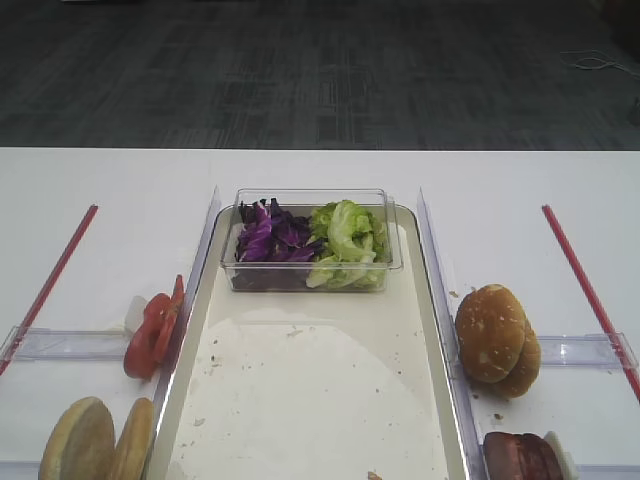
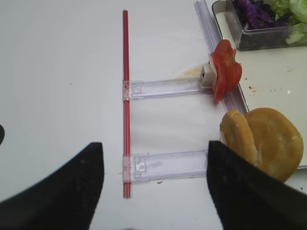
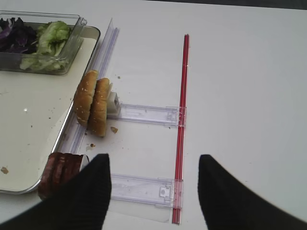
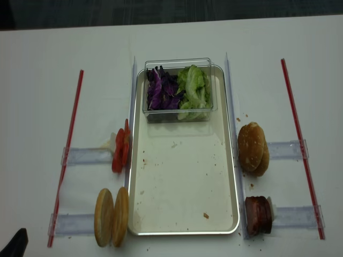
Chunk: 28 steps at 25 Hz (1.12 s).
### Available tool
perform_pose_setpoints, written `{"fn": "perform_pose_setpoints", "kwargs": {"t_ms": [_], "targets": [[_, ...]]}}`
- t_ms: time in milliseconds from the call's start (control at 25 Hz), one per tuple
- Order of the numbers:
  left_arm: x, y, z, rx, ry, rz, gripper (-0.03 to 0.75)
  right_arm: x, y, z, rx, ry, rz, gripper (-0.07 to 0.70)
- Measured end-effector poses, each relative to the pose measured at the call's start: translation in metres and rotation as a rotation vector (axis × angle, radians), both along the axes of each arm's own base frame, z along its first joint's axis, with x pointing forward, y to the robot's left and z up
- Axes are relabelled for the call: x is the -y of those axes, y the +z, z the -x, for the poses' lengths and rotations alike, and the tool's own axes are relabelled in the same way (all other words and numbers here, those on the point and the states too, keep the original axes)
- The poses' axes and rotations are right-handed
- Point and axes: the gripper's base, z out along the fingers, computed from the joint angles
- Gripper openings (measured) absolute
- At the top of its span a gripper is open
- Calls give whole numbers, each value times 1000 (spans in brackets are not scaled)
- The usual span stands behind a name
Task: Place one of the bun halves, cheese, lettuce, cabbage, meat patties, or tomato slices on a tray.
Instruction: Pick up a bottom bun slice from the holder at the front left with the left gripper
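The silver-rimmed tray [image 4: 182,214] lies mid-table, its crumb-speckled floor bare apart from the salad box. Bun halves [image 4: 111,216] stand on edge left of its front corner, with tomato slices [image 4: 120,152] behind them. Meat patties [image 4: 258,215] stand at the front right. Lettuce [image 4: 194,91] and purple cabbage [image 4: 161,88] fill the box. Cheese is out of view. My left gripper [image 2: 154,148] hovers open over the table, its right finger close beside the bun halves [image 2: 261,143]. My right gripper [image 3: 153,157] is open and holds nothing, just right of the meat patties [image 3: 60,172].
A clear plastic box [image 1: 312,240] sits at the tray's far end. Domed speckled bun tops [image 4: 253,149] stand right of the tray. Clear rails [image 4: 88,156] and red strips [image 4: 67,150] lie on both sides of the white table.
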Motion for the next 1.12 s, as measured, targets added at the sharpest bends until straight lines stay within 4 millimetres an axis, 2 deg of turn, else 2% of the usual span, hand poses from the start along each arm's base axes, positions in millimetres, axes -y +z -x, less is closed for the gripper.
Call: {"fn": "perform_pose_setpoints", "kwargs": {"t_ms": [1120], "targets": [[0,0,0,0,4,6,464,0,0,0,0,0,0,417]]}}
